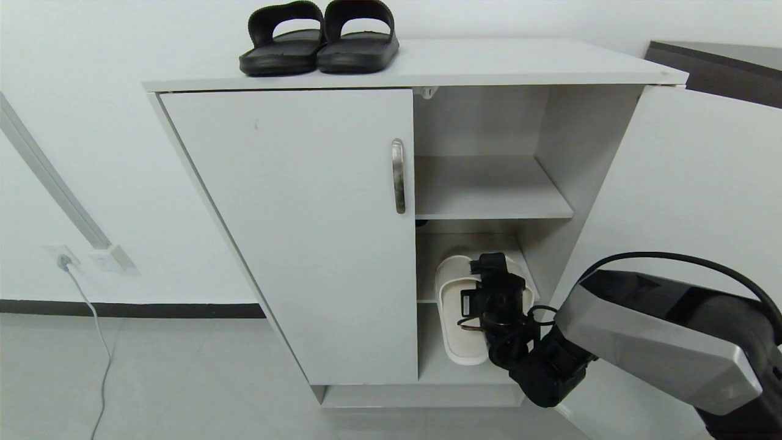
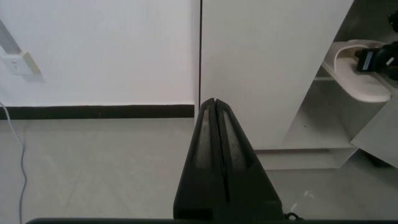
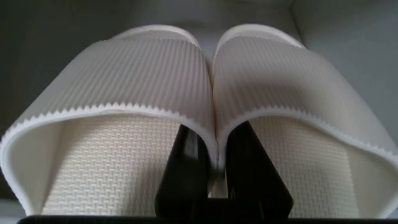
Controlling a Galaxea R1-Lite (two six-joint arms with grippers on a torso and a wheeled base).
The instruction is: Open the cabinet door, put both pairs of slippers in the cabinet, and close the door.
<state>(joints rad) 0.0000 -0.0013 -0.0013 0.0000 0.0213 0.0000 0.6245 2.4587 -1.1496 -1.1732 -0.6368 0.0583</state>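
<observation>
The right tool (image 3: 214, 171) is pinched shut on the adjoining straps of the white slippers (image 3: 149, 87), keeping the pair together, toes pointing away from it into the open cabinet (image 1: 519, 61).

The white cabinet (image 1: 519, 61) stands with its left door (image 1: 293, 232) closed and its right door (image 1: 690, 177) swung wide open. A pair of black slippers (image 1: 319, 43) sits side by side on the cabinet top, near its back-left corner. A pair of white slippers (image 1: 455, 311), pressed together and tilted, lies at the front edge of the lower shelf (image 1: 427, 293). The right gripper (image 1: 489, 269) pinches their adjoining inner walls, one of its fingers (image 3: 183, 168) inside each slipper.
</observation>
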